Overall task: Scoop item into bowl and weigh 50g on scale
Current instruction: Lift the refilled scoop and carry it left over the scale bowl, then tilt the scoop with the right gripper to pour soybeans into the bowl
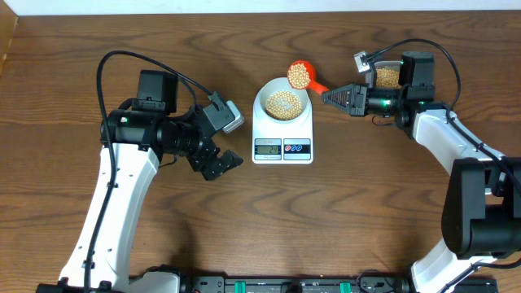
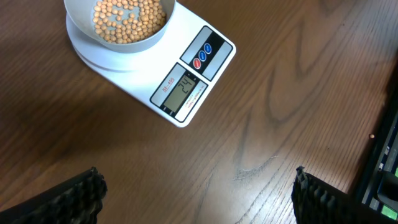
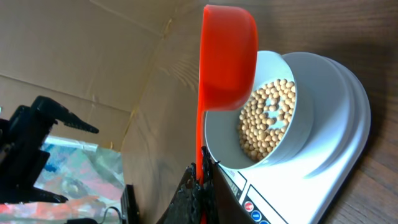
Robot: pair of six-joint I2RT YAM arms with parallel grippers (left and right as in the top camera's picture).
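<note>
Now, scale [image 1: 303, 130]: mid-table, white, flat on the wood, display edge facing the robot.
Bowl [image 1: 262, 102]: sitting on the scale's platform, upright, approx centred.
Beans [image 1: 283, 103]: tan layer covering most of the bowl floor; wrist views show a bare patch or two of white.
Display [image 2: 185, 92]: digits lit, looks like 24 but not sure. Red + blue buttons [image 2: 203, 55] just beside it.
Scoop [image 1: 300, 75]: orange-red, loaded w/ beans, cup facing up, at the bowl's far-right rim. Touching the rim or just above it? Can't tell.
Right gripper [image 1: 328, 96]: fingers pressed together on the scoop's handle, pinching it; handle runs from the cup back to the tips.
Right wrist view: scoop cup [image 3: 227, 56] right beside the bowl rim [image 3: 273, 68], beans [image 3: 267, 121] below it, scale [image 3: 336, 143] under the lot, gripper [image 3: 200, 186] clamped on the handle end.
Left gripper [image 1: 221, 165]: jaws spread wide, nothing between them, parked left of the scale near its front corner, apart from it.
Left wrist view: gripper [image 2: 196, 186] over bare wood, scale [image 2: 143, 78] and bowl [image 2: 124, 48] ahead of it, beans [image 2: 127, 18] inside.
Tub [image 1: 387, 77]: clear, beans in it, far right, partly hidden behind the right arm.
Table [image 1: 366, 203]: dark wood grain.
</note>
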